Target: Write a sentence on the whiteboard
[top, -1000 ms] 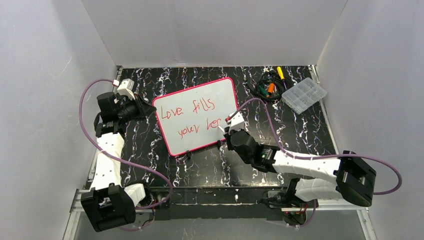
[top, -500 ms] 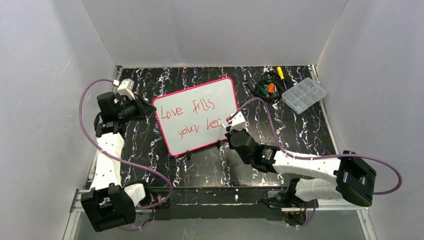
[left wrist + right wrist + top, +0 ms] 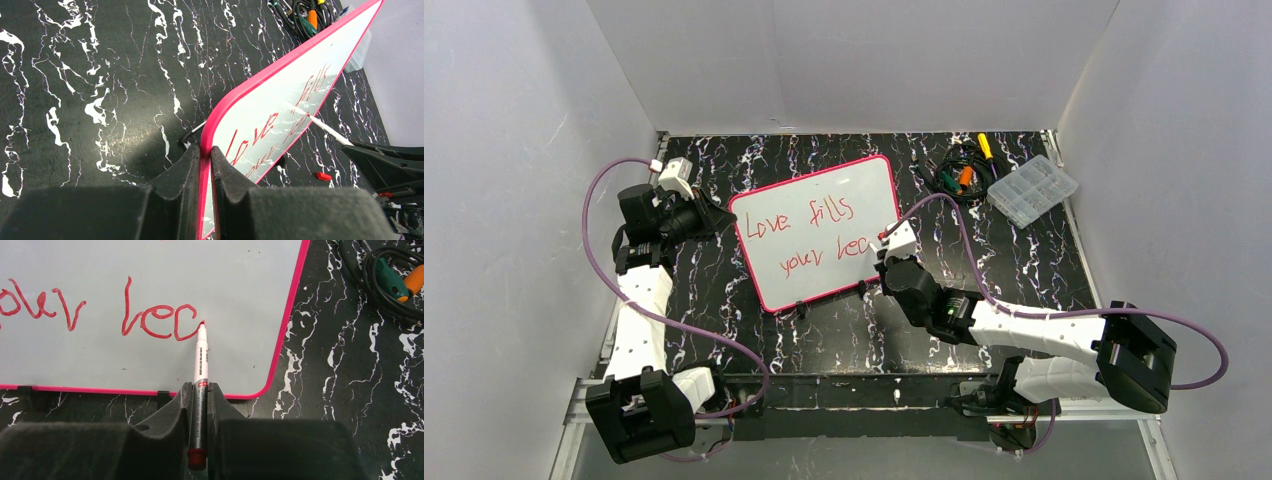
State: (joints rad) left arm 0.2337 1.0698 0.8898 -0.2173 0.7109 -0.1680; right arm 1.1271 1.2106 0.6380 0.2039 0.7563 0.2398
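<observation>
Plain white walls (image 3: 854, 60) on three sides; black tabletop (image 3: 824, 335), white marble veining; even light.

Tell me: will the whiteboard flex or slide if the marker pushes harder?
Probably stiff: the whiteboard looks flat, its rim straight. Likely slides little, since the left pincer clamps its rim. Its glossy face may let the marker skid.

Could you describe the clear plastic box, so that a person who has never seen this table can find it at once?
Start at the black marbled table and go to its far right corner, beyond the pink-rimmed whiteboard. The box lies there, right of a tangle of cables. Unlike that dark tangle, it is flat, transparent and divided into small compartments.
</observation>
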